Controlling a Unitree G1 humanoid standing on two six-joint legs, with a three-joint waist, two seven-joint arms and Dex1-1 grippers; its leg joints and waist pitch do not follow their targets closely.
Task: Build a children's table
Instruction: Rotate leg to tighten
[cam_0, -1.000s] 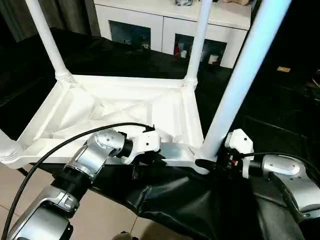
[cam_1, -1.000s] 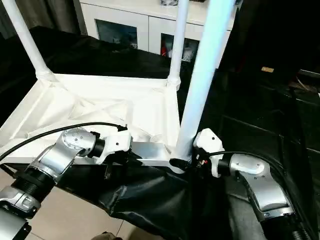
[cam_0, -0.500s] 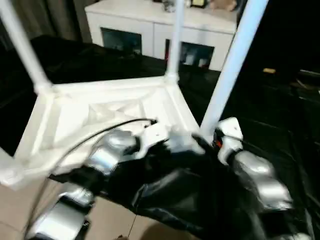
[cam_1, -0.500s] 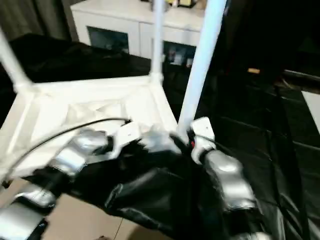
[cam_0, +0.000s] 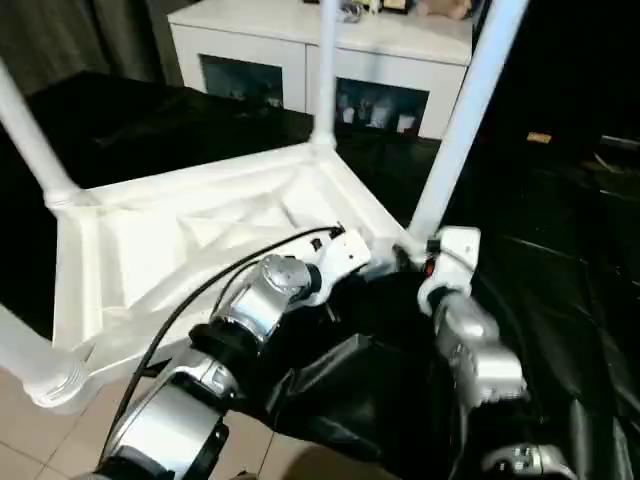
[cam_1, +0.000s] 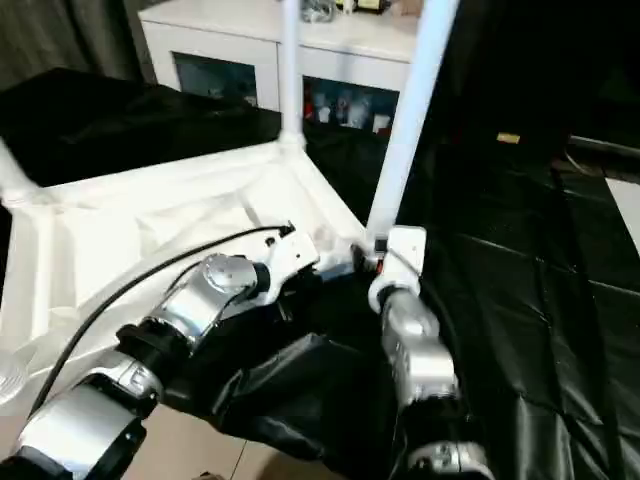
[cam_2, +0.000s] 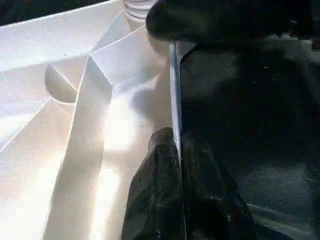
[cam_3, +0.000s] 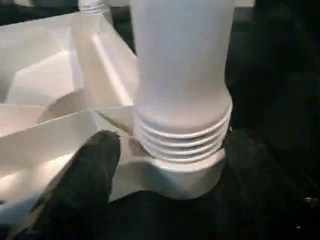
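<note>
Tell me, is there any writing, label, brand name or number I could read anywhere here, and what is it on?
None can be read.
The upturned children's table and its legs are plain white.
A small yellowish tag on the black sheet: too small to read.
Items behind the cabinet glass: too blurred to read.

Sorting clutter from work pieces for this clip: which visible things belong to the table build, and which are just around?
Job:
children's table, upside down
its screwed-in legs
left gripper, pinching the tabletop edge
right gripper, straddling a leg base

Around:
white cabinet
black sheet
</note>
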